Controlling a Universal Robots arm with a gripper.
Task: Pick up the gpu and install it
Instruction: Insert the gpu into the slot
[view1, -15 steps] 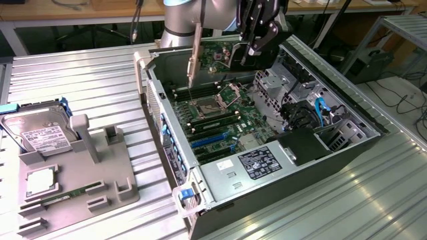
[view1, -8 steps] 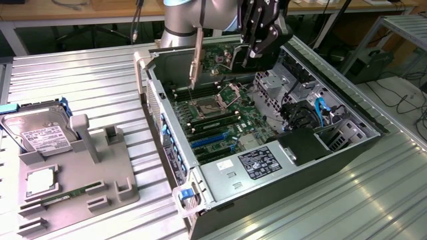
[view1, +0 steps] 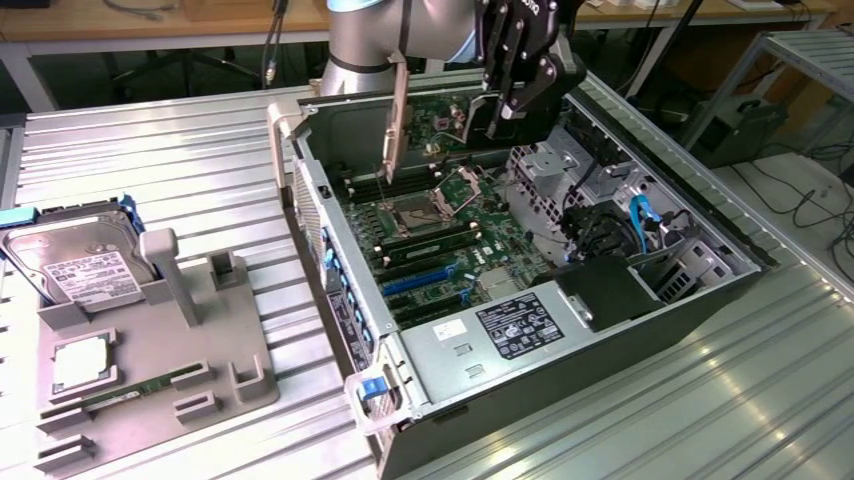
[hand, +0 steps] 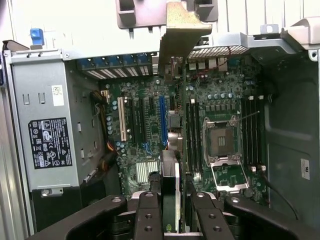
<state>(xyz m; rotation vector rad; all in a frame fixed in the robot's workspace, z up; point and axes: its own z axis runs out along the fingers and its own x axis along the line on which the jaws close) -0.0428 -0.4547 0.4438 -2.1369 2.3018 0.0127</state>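
Wrist view looks straight down the end effector (hand: 170, 210) into the open computer case (hand: 45, 75): its two fingers (hand: 148, 215) are closed on the gpu (hand: 170, 185), seen edge-on as a thin green card clamped between them. The card's silver bracket (hand: 182, 27) rises at the far end, to the right of the slot openings of the case. In the exterior view the gpu (view1: 395, 120) hangs on edge from the end effector (view1: 514, 95), held above the motherboard (view1: 441, 225) and clear of it, over the half with the processor socket (view1: 430, 212).

The pick-up looks done; the step in hand seems to be carrying the card to its slot. The blue expansion slots (view1: 416, 280) lie nearer the power supply (view1: 514, 325), apart from the card. Installing would call for lining the card's edge up with a slot and pressing it squarely down.
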